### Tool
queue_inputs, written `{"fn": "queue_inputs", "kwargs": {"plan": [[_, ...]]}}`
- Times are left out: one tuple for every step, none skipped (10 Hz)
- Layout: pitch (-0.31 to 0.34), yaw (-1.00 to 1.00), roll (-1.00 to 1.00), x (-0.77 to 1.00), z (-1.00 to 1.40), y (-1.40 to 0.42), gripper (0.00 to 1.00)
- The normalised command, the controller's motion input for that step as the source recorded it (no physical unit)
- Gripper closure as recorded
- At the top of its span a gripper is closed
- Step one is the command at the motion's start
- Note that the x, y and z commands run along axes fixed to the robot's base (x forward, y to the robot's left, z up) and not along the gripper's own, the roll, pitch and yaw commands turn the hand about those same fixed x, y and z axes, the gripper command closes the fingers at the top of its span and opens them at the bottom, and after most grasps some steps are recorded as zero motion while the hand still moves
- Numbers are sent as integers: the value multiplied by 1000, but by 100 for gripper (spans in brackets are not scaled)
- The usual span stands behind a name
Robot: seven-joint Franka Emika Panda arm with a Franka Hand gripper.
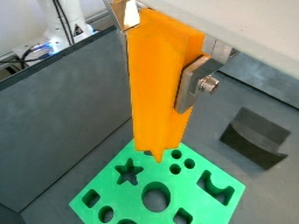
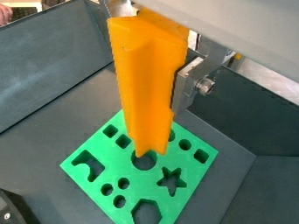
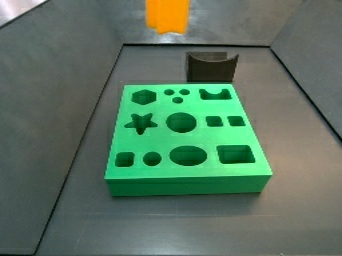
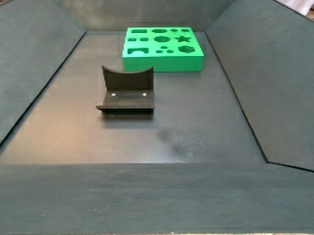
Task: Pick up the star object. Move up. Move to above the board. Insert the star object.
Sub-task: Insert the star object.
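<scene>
A: Okay, gripper (image 1: 163, 61)? 
B: High over the desk, silver fingers (image 1: 194, 83) clamped on the tall orange plastic star prism (image 1: 158, 83), hanging upright above the green board with cut-out holes (image 1: 163, 188).
A: Handling?
B: Looks stiff, light, maybe slick; grip sits near its upper part. Dark L-shaped fixture (image 3: 210, 66) beyond the board.

pincer (image 1: 163, 83) | flat silver finger (image 2: 188, 85) plates | round silver screw | pale housing above
</scene>
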Motion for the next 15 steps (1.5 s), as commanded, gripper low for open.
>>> {"fn": "queue_inputs", "kwargs": {"plan": [[-70, 657, 0, 0, -454, -11, 100], [-97, 926, -17, 46, -489, -89, 100], [-101, 949, -39, 40, -477, -71, 100], [-114, 957, -3, 9, -423, -66, 100], [-106, 951, 20, 0, -366, -23, 100], [-54, 860, 150, 0, -191, -111, 100], [0, 163, 4, 0, 0, -100, 100], [-1, 189, 274, -106, -140, -226, 100], [14, 109, 500, -103, -3, -283, 100], [0, 111, 246, -89, -197, -246, 100], [0, 0, 0, 0, 0, 34, 100], [0, 260, 41, 43, -457, 69, 100], [-26, 380, 80, 0, -589, 0, 100], [-51, 337, 21, 0, -583, 0, 100], [-71, 186, 0, 0, -523, -69, 100]]}}
